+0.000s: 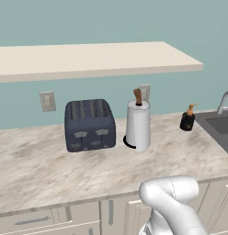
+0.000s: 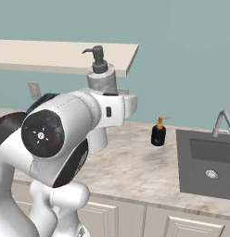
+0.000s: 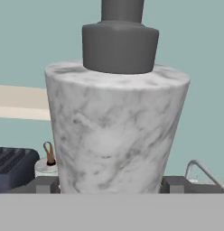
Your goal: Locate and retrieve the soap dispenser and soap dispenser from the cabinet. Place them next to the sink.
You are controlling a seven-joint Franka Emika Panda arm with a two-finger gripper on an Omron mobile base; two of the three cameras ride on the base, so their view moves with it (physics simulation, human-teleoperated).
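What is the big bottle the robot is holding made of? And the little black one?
The grey soap dispenser looks like polished marble or stone: white-grey with cloudy veins, under a matte dark pump that could be plastic. The black soap dispenser by the sink looks like glossy plastic or glass, with an orange pump; too small to tell.

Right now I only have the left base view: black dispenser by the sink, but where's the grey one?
Observer: The grey soap dispenser is up against the hand camera, between the finger tips.
Operator: Is it off the shelf?
Observer: Yes. In the right base view it rides above the arm's wrist, in front of the shelf board, not on it.
Operator: And the black soap dispenser?
Observer: It stands upright on the counter, just left of the sink, apart from it.
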